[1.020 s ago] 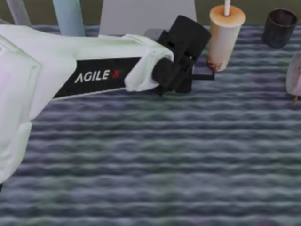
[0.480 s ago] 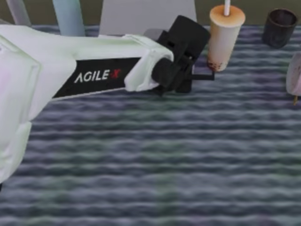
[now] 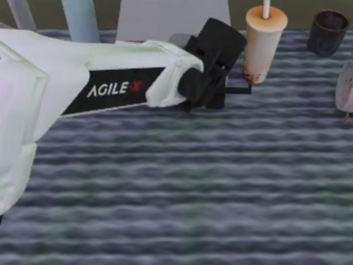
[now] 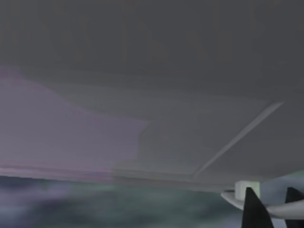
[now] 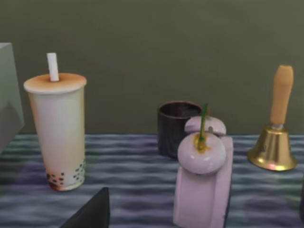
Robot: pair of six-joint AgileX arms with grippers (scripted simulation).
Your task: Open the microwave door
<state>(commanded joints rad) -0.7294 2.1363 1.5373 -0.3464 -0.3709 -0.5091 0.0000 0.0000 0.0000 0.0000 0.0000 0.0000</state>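
Left gripper [image 3: 234,83]: positioned at the far edge of the table [image 3: 193,193], at the front right corner of the microwave [image 3: 174,19] and just beside the bubble-tea cup [image 3: 263,47]. Whether it is clenched on anything or released cannot be told from either view.

Microwave door [image 4: 142,95]: fills the left wrist view at very close range, grey with a purple tint on one part. A pale piece, probably the handle bar [image 4: 247,188], shows at its lower edge, close to the gripper.

Step in hand, as judged: securing the handle before the pull. No swing of the door is evident, so opening appears not yet begun. The next move calls for a confirmed hold on the bar, then a pull along an arc about the hinge side, keeping clear of the cup.

Obscured: the arm covers the microwave's front in the top view, and the frame cuts off its back. The hinge, the control panel and the contact at the handle are unseen.

Right arm: out of the top view, apparently parked.
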